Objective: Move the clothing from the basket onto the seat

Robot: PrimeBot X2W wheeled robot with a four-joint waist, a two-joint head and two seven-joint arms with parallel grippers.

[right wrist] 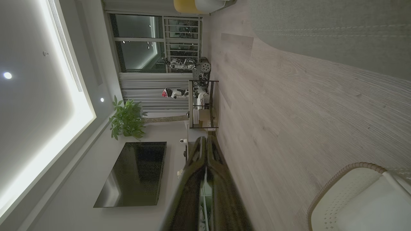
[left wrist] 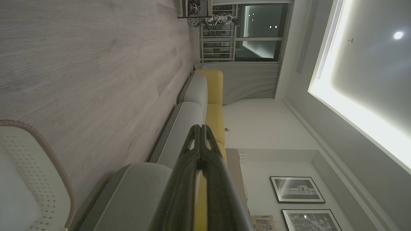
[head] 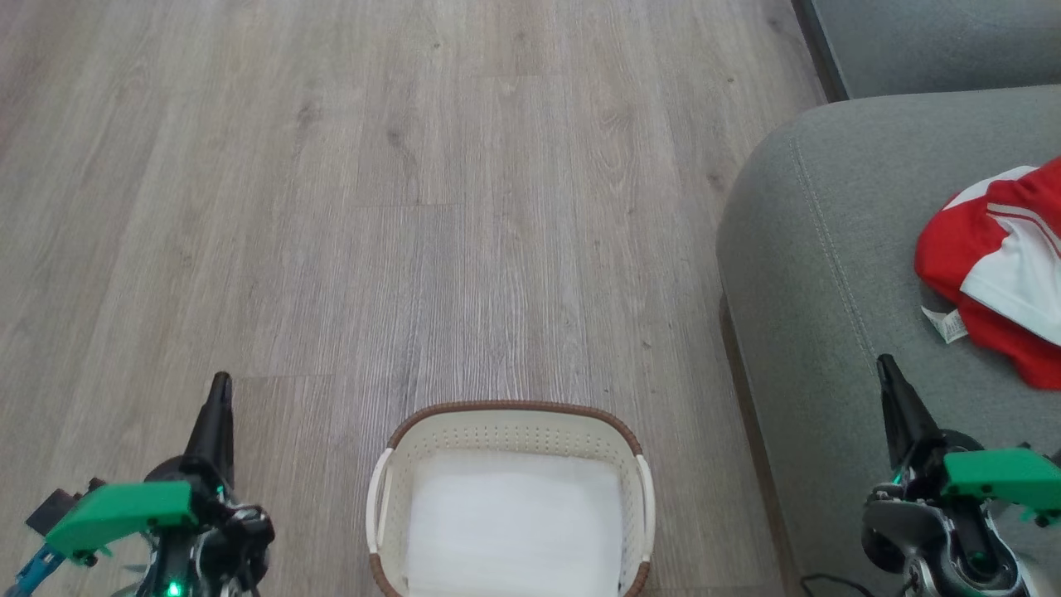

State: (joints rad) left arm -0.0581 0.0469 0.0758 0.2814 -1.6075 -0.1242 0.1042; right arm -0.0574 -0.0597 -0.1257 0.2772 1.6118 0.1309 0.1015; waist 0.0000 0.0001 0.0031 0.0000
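Note:
The cream basket (head: 510,427) with a brown braided rim stands on the wood floor at the bottom middle; only its white bottom shows inside. Red and white clothing (head: 999,265) lies bunched on the grey seat (head: 829,274) at the right, a small white tag beside it. My left gripper (head: 220,383) hangs shut to the left of the basket with nothing in it. My right gripper (head: 885,363) is shut and empty over the seat's front part, left of and below the clothing. In the wrist views the left gripper (left wrist: 201,128) and the right gripper (right wrist: 205,138) show fingers pressed together, with the basket (left wrist: 48,154) (right wrist: 345,175) at a corner.
Pale wood floor (head: 373,207) spreads ahead and to the left. A second grey cushion (head: 937,41) lies beyond the seat at the top right. The sofa's yellow back (left wrist: 214,96), a shelf rack (right wrist: 202,104), a dark TV (right wrist: 135,173) and a plant (right wrist: 126,120) stand further off.

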